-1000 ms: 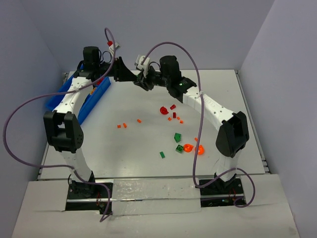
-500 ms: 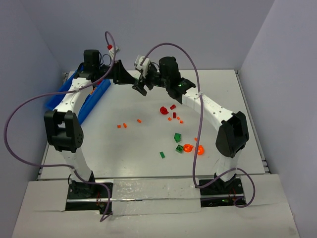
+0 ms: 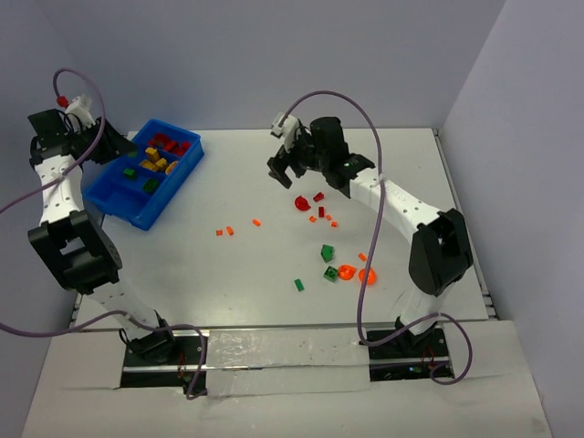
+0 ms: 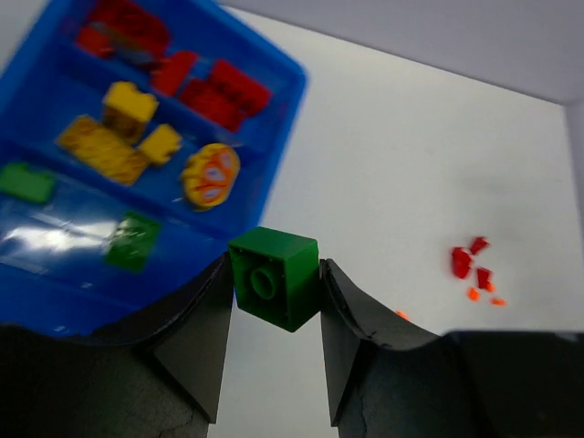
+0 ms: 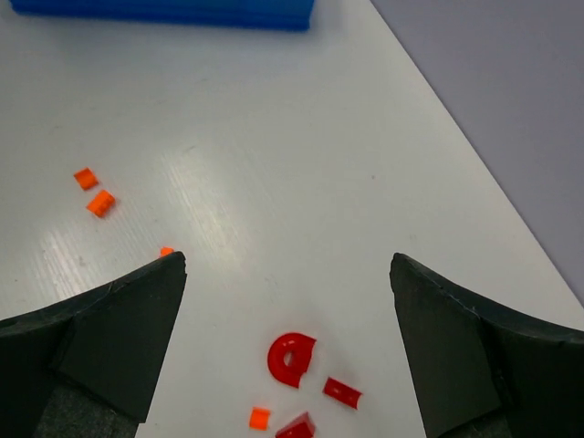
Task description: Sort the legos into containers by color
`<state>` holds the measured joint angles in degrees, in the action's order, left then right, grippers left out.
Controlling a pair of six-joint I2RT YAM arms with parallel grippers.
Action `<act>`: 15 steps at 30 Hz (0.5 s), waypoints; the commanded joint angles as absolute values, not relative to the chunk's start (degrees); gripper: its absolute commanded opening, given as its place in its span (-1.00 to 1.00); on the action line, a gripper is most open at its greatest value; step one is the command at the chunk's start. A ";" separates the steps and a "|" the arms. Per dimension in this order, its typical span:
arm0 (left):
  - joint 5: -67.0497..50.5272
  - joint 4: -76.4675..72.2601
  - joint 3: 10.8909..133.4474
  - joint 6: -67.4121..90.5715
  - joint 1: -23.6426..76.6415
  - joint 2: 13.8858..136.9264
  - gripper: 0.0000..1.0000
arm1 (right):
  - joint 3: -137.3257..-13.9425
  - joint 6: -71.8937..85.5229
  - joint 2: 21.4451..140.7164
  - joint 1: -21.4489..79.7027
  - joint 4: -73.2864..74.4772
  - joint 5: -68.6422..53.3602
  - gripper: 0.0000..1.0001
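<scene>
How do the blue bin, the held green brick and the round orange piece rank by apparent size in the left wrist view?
1. blue bin
2. green brick, enlarged by nearness to the camera, so its true rank is unsure
3. round orange piece

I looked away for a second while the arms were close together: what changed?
The grippers, which met at the table's far middle, have parted. The left gripper swung left, to the side of the blue bin, now uncovered, and is shut on a green brick. The right gripper opened wide and drew right, above the red pieces. The loose bricks on the table lie as before.
</scene>
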<state>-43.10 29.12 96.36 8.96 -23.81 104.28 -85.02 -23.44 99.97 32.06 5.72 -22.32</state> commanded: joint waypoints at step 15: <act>-23.09 33.15 104.15 2.79 -23.73 117.90 -0.79 | -82.15 -21.65 94.78 20.69 16.22 -20.97 1.00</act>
